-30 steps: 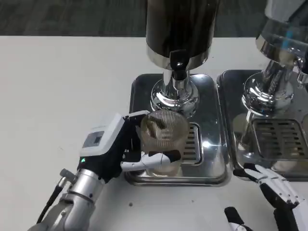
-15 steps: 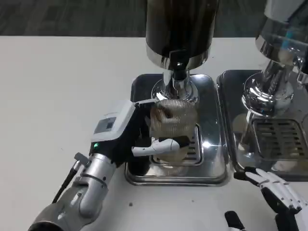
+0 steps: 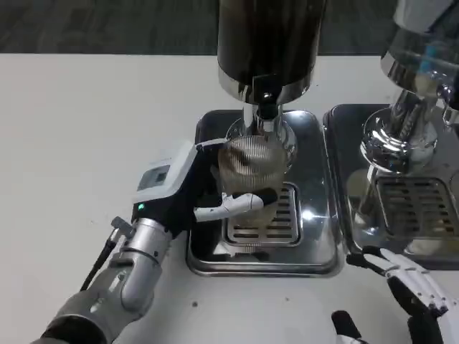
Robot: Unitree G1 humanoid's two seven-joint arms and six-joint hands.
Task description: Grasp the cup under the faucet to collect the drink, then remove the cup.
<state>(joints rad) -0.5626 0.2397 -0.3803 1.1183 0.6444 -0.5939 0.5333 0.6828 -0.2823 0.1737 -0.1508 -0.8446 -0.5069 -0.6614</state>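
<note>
A clear ribbed cup (image 3: 249,170) is held up just below the black faucet (image 3: 266,105) of the dark drink dispenser (image 3: 269,43). My left hand (image 3: 192,193) grips the cup from its left side, with a finger wrapped across its front. The cup hangs above the drain grate (image 3: 264,218) of the steel drip tray (image 3: 315,247). My right hand (image 3: 412,287) hovers at the lower right near the table's front, fingers spread, holding nothing.
A second dispenser (image 3: 423,64) with a chrome base stands at the right on its own steel tray (image 3: 430,208). Bare white table (image 3: 93,143) stretches to the left of the trays.
My left hand has carried the cup away from me, from the tray's front edge to right under the faucet. The right hand has barely moved.
</note>
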